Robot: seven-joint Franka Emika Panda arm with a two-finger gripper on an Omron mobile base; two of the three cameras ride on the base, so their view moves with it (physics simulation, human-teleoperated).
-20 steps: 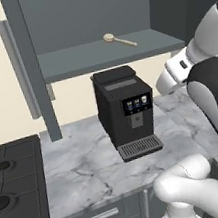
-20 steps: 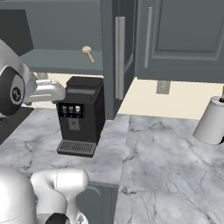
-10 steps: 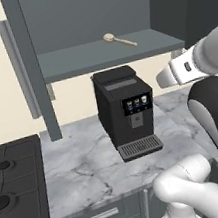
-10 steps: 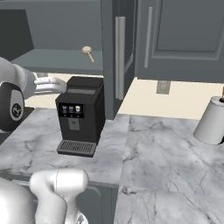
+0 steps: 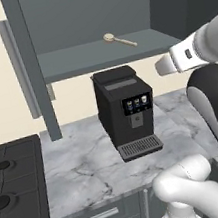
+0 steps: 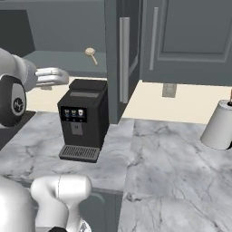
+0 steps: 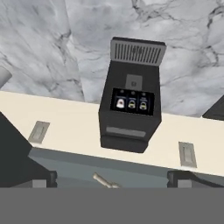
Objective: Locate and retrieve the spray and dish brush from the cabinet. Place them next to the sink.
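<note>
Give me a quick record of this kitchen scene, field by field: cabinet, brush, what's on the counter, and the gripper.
cabinet: door open, inner shelf in view
dish brush: lying flat on the cabinet shelf, untouched
spray: no bottle seen on the visible shelf
coffee machine: upright on the marble counter, below the shelf
paper towel roll: upright on the counter to the right
stove: at the counter's left end
gripper: fingertips wide apart, open, holding nothing, looking toward the shelf and coffee machine

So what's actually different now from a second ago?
Only the arm moved: its forearm swung upward, from beside the coffee machine toward the open cabinet shelf. Nothing was taken hold of or let go. The dish brush lies on the shelf as before, and the coffee machine and paper-towel roll kept their places.
</note>
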